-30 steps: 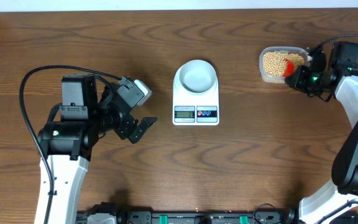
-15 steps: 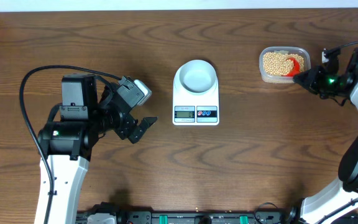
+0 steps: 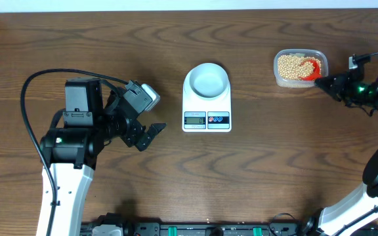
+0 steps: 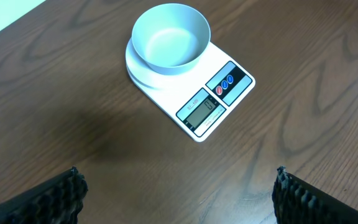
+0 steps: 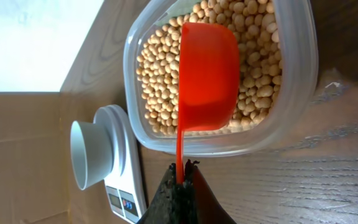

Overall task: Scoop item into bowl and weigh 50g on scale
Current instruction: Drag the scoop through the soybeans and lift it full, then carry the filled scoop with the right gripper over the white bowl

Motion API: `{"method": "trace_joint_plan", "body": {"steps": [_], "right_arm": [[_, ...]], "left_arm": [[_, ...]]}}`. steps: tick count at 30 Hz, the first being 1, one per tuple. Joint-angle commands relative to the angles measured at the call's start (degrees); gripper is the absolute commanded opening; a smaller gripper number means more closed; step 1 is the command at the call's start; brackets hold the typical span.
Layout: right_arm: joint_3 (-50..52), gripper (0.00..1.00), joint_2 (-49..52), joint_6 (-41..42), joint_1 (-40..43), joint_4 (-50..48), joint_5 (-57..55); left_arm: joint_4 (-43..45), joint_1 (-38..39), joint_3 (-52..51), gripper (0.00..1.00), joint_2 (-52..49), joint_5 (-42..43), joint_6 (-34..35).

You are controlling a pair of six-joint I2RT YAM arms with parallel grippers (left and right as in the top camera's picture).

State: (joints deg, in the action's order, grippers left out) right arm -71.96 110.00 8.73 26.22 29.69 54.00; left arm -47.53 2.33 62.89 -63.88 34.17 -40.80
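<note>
Both fingertips [image 4: 59, 194] of left hand [image 4: 180, 196] half off-frame

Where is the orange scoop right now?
The scoop sits far right in the overhead view, its cup inside the clear tub of beans, its handle pinched by the right gripper.

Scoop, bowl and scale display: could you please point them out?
scoop [image 5: 208, 74], right wrist view, middle of its cup.
bowl [image 4: 169, 40], left wrist view, bare inner floor.
scale display [image 4: 202, 112], left wrist view, screen middle.
</note>
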Motion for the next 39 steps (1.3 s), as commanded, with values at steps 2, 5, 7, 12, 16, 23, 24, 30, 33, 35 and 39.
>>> {"method": "trace_joint_plan", "body": {"steps": [2,5,7,12,16,23,24,30,33,35,39], "right_arm": [[0.1,0.01,0.1,-0.2,1.2,-0.2,5.7],[0.1,0.01,0.1,-0.2,1.7,-0.3,7.6],[0.1,0.01,0.1,-0.2,2.2,-0.3,9.0],[0.1,0.01,0.1,-0.2,3.2,-0.3,12.0],[0.1,0.01,0.1,-0.2,3.4,-0.4,13.9],[0.1,0.01,0.1,-0.2,3.4,-0.4,16.9],[0.1,0.01,0.1,-0.2,3.4,-0.3,17.4],[0.1,0.01,0.1,0.2,3.3,-0.3,22.1],[0.1,0.01,0.1,0.5,3.0,-0.3,23.1],[0.1,0.01,0.1,0.7,2.9,-0.3,24.1],[0.1,0.01,0.1,1.8,2.5,-0.3,24.7]], "left_arm": [[0.0,-0.3,1.1,0.98,-0.2,0.1,-0.8],[0.0,-0.3,1.1,0.98,-0.2,0.1,-0.7],[0.0,-0.3,1.1,0.98,-0.2,0.1,-0.7],[0.0,-0.3,1.1,0.98,-0.2,0.1,-0.7],[0.0,-0.3,1.1,0.98,-0.2,0.1,-0.7],[0.0,-0.3,1.1,0.98,-0.2,0.1,-0.8],[0.0,-0.3,1.1,0.98,-0.2,0.1,-0.7],[0.0,-0.3,1.1,0.98,-0.2,0.1,-0.8],[0.0,-0.3,1.1,0.98,-0.2,0.1,-0.7],[0.0,-0.3,1.1,0.98,-0.2,0.1,-0.7],[0.0,-0.3,1.1,0.98,-0.2,0.1,-0.7]]}}
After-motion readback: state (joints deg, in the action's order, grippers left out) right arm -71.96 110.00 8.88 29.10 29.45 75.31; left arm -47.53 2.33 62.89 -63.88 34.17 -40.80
